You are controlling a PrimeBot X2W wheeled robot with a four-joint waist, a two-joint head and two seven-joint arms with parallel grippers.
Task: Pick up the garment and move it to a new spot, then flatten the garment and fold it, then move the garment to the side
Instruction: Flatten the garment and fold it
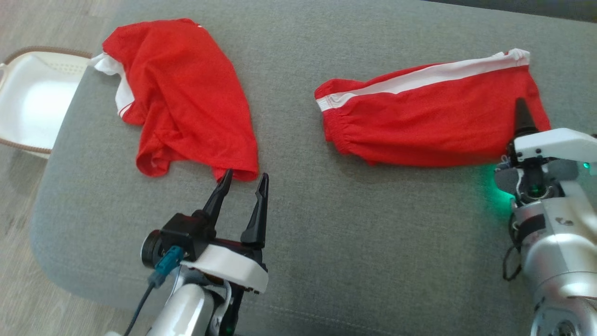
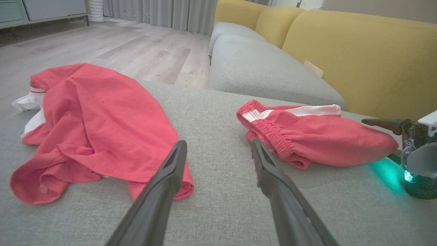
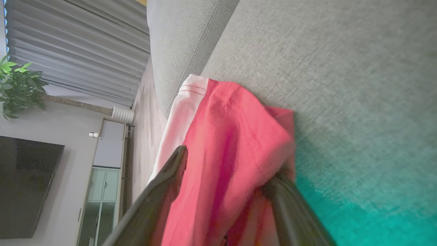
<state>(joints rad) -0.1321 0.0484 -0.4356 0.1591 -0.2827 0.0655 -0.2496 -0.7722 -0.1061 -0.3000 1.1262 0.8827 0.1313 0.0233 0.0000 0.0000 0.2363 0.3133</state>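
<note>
Grey cushion [image 1: 354,242] carries both items. Crumpled red garment [image 1: 182,93] lies far left, white trim at its left edge. Red shorts [image 1: 429,121] with a white stripe lie to the right, well apart. Left hand [image 1: 246,176] released, fingertips just beside the garment's near hem. Right hand [image 3: 229,165] spread, straddling the shorts' right edge, not clenched.

A living room: yellow sofa [image 2: 358,51], curtains [image 3: 78,54], television [image 3: 24,184].

Soft daylight, green glow [image 1: 487,186], blurred right-wrist fingers [image 3: 157,194].
</note>
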